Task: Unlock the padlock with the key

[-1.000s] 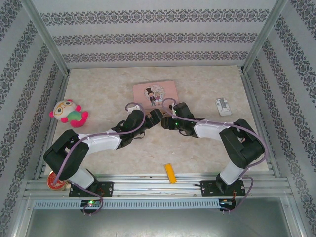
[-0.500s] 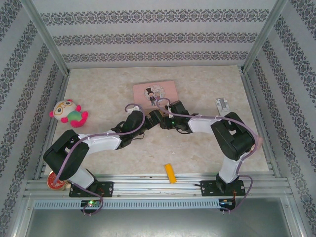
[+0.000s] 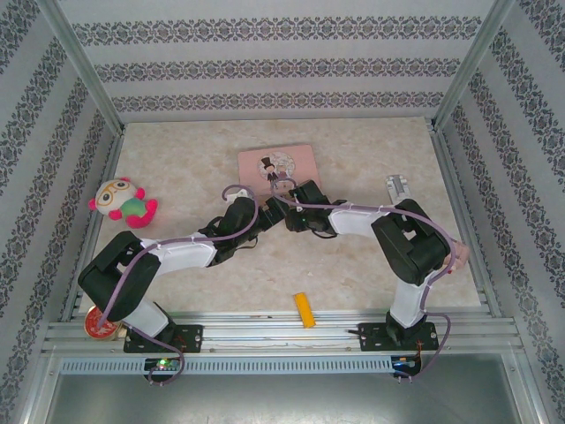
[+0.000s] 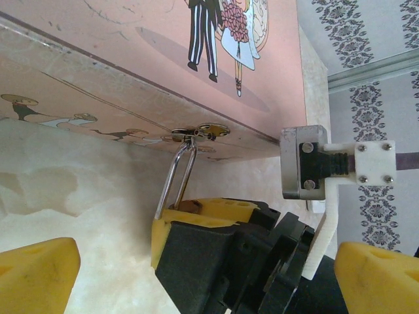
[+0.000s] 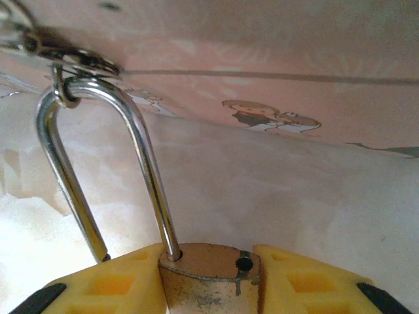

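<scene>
1. Since a second ago your right arm (image 3: 402,243) has moved a little. Its elbow has swung toward the table's middle, and the right gripper (image 3: 295,219) has slid left along the pink tin's near edge. The left arm has not shifted.
2. Count on the table (image 3: 371,141):
   - one pink tin (image 3: 276,162), toward the far edge near the middle
   - one plush toy (image 3: 124,202) by the left edge
   - one yellow bar (image 3: 304,310) at the near edge
   - one small white piece (image 3: 398,188) toward the right edge
   - one red round thing (image 3: 101,325) at the near left corner
   - one padlock (image 5: 208,268)
3. The padlock sits just in front of the tin's near edge. Its shackle (image 5: 141,163) stands up toward the tin. One small metal ring (image 5: 62,88) is threaded on the bend; you cannot tell whether what hangs from it is the key.
4. In the right wrist view, your right gripper (image 5: 209,294) is narrowed onto the padlock, with a yellow pad (image 5: 111,281) pressed on each side of the brass body.
5. Your left gripper (image 4: 206,275) stands wide apart and holds nothing. Its yellow fingertips (image 4: 36,275) flank the right gripper, just short of the tin.
</scene>
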